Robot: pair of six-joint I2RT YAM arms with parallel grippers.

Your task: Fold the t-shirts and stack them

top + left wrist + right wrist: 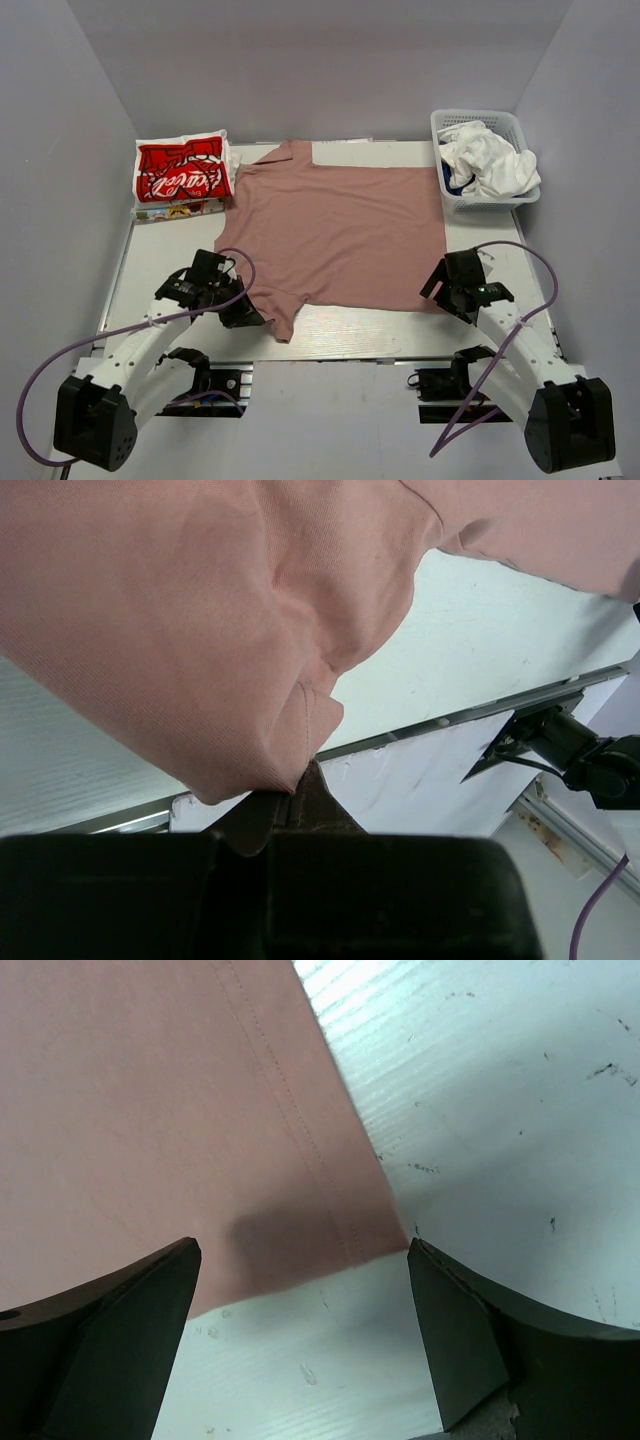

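Note:
A dusty pink t-shirt (340, 230) lies spread flat on the table. My left gripper (248, 312) is at its near left sleeve, shut on the cloth edge; the left wrist view shows the pink cloth (180, 630) pinched at the fingertips of the left gripper (295, 795). My right gripper (440, 290) is open just above the shirt's near right hem corner, and in the right wrist view this gripper (305, 1290) straddles the pink hem (340, 1230) without holding it. A folded red t-shirt with white script (183, 172) lies at the far left. A white t-shirt (490, 160) and a bit of navy cloth (447, 178) sit in the basket.
The white mesh basket (480, 115) stands at the far right corner. The red shirt rests on another folded item with a printed edge (180, 210). Grey walls close in the table on three sides. The right arm (590, 765) shows in the left wrist view.

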